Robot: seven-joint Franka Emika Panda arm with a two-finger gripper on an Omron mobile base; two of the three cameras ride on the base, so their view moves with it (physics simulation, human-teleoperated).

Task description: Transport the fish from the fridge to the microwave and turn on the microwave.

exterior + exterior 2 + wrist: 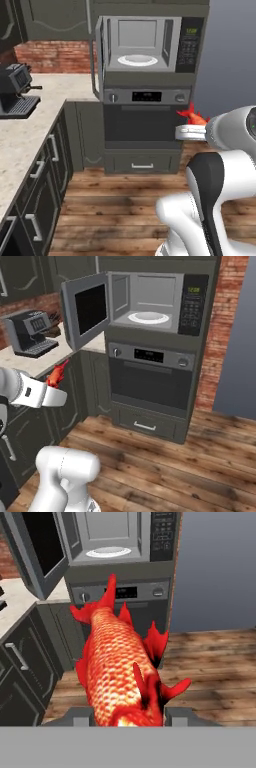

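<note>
Red-orange scaly fish (120, 667), clamped in gripper (128, 717), frame centre. Silver-grey microwave (117, 537), door open, upper frame: raise, keep fish level, clear door.

The built-in silver-grey microwave (150, 303) sits directly above the knobbed oven (150, 378), its door swung open to the left. A black coffee machine (31, 333) stands on the speckled stone tabletop (25, 135) left of both. The small red-orange fish (122, 667) sits between the end effector's (129, 716) fingers, before the oven, below the microwave.
</note>
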